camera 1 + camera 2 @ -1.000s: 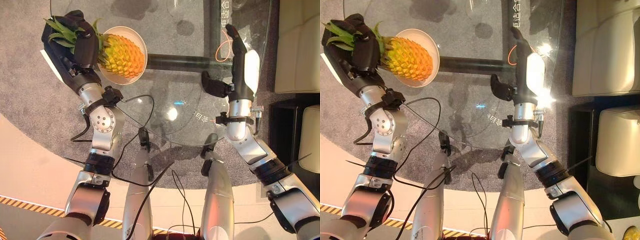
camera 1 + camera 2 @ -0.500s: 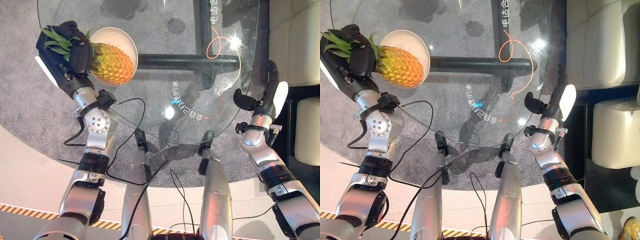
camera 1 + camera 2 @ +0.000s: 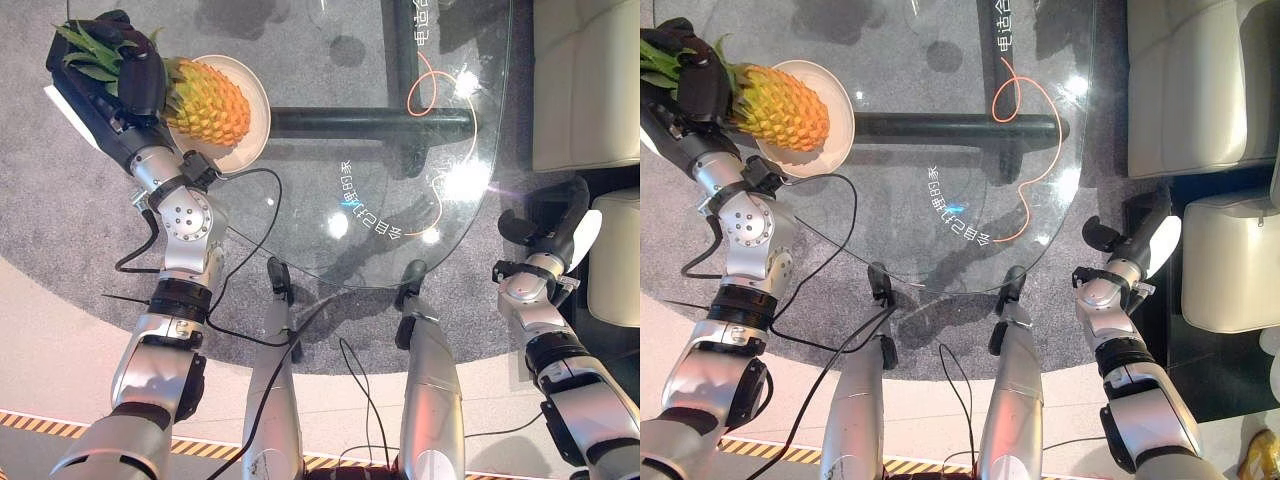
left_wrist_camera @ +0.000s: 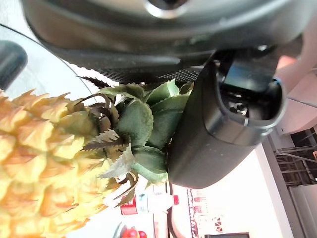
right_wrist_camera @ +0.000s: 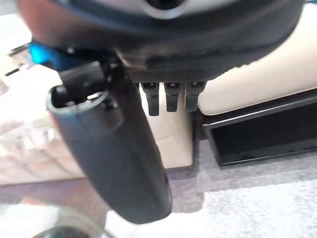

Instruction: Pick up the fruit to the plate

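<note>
table: round clear glass tabletop (image 3: 330,120) on dark metal frame, grey carpet showing thru it; everything task-related sits at its far-L part.
L hand: dark L hand (image 3: 135,85) is curled round the leafy crown end of the fruit; thumb (image 4: 218,124) pressed vs the leaves in L wrist view. Holding, not free.
R hand: dark R hand w/ white back cover (image 3: 560,225) hangs off the table's R edge, well apart from fruit + plate; fingers straight-ish, holding nothing. Moving.
key relation: fruit's long axis runs out from L palm toward robot's R, lying roughly flat; body extends over the plate, crown stays inside the hand. L hand is the only one near; R arm is no candidate.
fruit: orange-yellow pineapple w/ spiky green crown (image 3: 205,100), rind knobbly, leaves stiff + pointed. Judged rigid, bulky, top-heavy if held by crown only.
plate: shallow round white plate (image 3: 255,125) just beyond L hand's fingertips, under the pineapple body; can't tell if fruit rests on it or hovers just above.
next (judgement): lower if needed, then uncurl fingers; risk = fruit rolling off rim.
</note>
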